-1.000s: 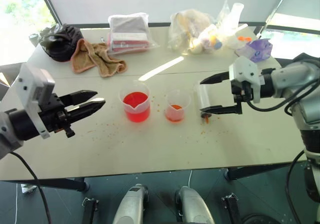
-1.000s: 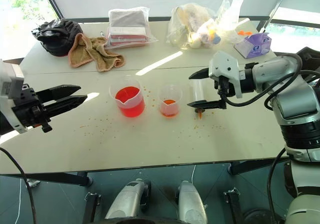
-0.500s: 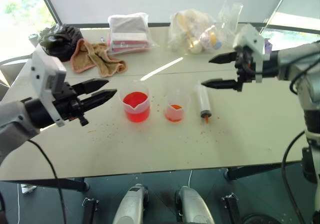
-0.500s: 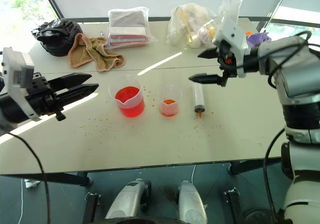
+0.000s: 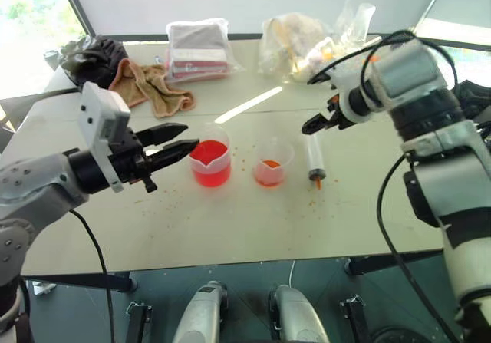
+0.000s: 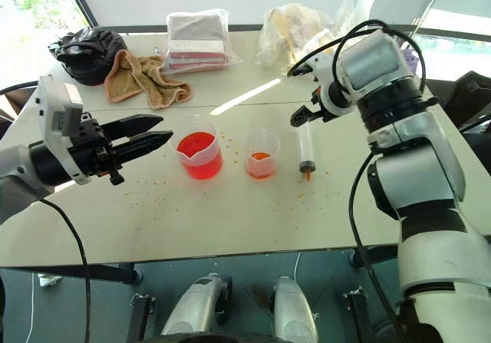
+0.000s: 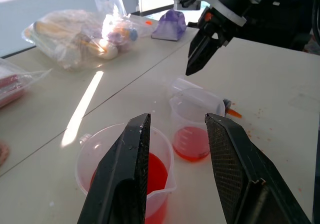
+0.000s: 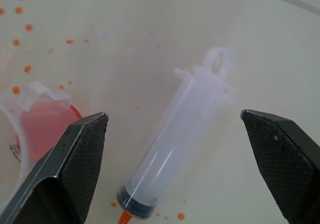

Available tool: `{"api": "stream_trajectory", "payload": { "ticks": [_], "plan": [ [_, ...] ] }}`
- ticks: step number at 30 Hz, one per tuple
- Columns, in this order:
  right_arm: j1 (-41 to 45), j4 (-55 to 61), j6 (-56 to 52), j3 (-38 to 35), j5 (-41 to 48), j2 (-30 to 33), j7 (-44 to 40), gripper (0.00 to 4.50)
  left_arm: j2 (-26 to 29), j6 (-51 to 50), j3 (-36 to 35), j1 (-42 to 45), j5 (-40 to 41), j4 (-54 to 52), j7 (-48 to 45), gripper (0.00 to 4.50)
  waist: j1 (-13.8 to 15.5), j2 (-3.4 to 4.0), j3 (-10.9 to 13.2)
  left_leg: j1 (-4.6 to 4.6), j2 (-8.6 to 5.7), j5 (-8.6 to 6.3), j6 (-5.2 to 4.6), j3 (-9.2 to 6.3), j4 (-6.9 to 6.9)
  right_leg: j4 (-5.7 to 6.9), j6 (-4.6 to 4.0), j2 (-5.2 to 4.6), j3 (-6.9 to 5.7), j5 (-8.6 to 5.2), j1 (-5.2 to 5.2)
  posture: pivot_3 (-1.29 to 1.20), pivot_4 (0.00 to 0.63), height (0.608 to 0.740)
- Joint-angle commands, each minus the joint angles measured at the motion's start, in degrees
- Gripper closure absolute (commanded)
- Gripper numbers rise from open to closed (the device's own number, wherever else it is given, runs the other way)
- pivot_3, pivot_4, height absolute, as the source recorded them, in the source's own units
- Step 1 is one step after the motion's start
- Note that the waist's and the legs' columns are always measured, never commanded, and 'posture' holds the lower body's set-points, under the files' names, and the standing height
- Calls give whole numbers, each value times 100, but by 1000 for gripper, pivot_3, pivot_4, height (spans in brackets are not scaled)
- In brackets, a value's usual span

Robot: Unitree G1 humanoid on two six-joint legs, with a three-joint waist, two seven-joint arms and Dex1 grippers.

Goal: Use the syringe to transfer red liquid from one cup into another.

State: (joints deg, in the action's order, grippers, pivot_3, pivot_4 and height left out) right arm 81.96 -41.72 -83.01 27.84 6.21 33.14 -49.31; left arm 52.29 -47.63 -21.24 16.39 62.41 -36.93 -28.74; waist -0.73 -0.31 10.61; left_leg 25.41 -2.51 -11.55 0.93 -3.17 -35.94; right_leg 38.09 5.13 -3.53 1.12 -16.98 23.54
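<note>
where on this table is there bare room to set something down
Free: the table's near strip in front of the spouted beaker, narrow cup and syringe, and the right side beyond the syringe. Crowded: the far edge, with towel and bags.

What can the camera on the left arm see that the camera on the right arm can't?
The left wrist view alone has the spouted beaker of red liquid, the plastic bags, the purple pack and the right tool from outside. The right wrist view alone has the whole syringe lying flat between the right tool's open fingers. Both show the narrower cup and the table.
</note>
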Motion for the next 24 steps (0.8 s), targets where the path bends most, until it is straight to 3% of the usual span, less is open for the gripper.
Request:
{"api": "stream_trajectory", "payload": {
  "ticks": [1, 15, 18, 22, 24],
  "plan": [
    [261, -384, -18, 78, -169, -195, 188, 52, 3, 143, -104, 51, -16, -136, 17, 2694, -16, 0, 0, 0, 0, 0, 0, 1, 1, 1, 1, 0, 0, 0, 1, 0, 150, 736],
    [385, -2134, 996, -653, -489, -1192, 1126, 52, 140, 30, -253, -32, 243, -355, 296, 2694, -30, 1, 0, -2, 1, 1, 0, 0, 1, 11, 3, 8, -1, 2, 4, 0, 150, 736],
    [391, -2441, 1198, -836, -568, -1331, 1347, 914, 178, 18, -305, -91, 297, -397, 388, 2694, -32, 1, 0, -2, 1, 1, 0, 0, 0, 12, 3, 8, -1, 2, 4, 0, 150, 736],
    [454, -2634, 1297, -984, -668, -1414, 1425, 2901, 211, 33, -333, -130, 357, -419, 466, 2694, -41, 1, 0, -3, 1, 1, 0, 0, 0, 13, 3, 10, -1, 2, 3, 0, 150, 736],
    [471, -2679, 1331, -1056, -712, -1435, 1462, 3174, 211, 30, -333, -132, 375, -433, 505, 2694, -43, 1, 0, -4, 1, 1, 0, 0, 0, 14, 3, 11, -1, 2, 3, 0, 150, 736]
  ]
}}
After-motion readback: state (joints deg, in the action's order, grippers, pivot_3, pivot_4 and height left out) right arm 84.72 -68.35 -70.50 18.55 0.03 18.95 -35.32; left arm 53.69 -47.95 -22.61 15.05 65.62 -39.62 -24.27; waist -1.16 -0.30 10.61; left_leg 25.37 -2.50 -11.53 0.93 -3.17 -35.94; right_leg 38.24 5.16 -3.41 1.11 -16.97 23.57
